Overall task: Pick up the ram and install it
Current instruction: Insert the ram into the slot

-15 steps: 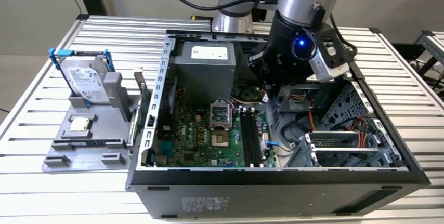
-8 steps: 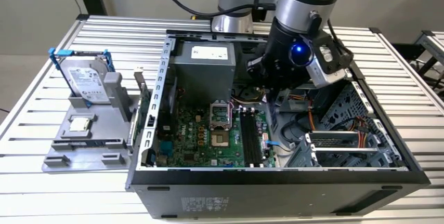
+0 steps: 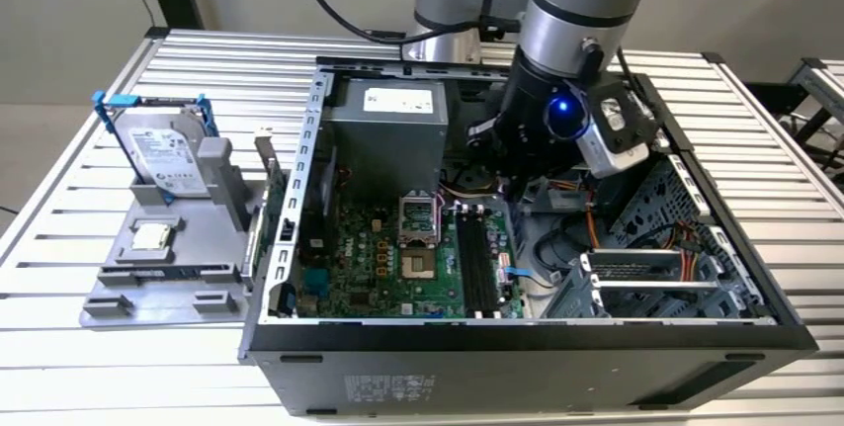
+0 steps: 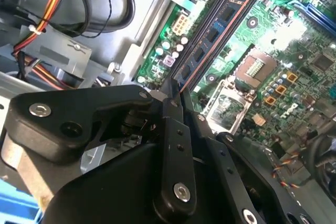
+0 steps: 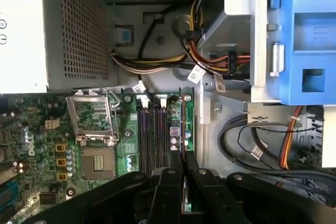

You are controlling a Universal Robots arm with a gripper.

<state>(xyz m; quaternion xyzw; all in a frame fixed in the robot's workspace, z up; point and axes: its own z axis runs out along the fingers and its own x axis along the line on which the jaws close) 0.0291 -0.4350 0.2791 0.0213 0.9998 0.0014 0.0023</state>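
My gripper (image 4: 177,94) is down inside the open computer case (image 3: 284,209), shut on the ram (image 4: 215,32). The ram is a thin blue stick with dark chips, and it runs edge-on away from the fingertips along the black motherboard slots (image 5: 149,135). In the first wrist view the ram (image 5: 176,129) shows to the right of the slots, over the board's edge, between the two black fingers (image 5: 169,182). It is not seated in the slot but held clearly above it. In the exterior view the gripper (image 3: 521,181) hangs over the far end of the slots (image 3: 475,263).
A silver hard drive in a blue frame (image 3: 158,154) and a small square chip (image 3: 149,236) rest on a grey stand at the exterior view's left. Around the slots are the power supply (image 3: 382,129), the open CPU socket (image 5: 94,124), cable bundles (image 5: 252,140) and a drive cage (image 3: 659,278).
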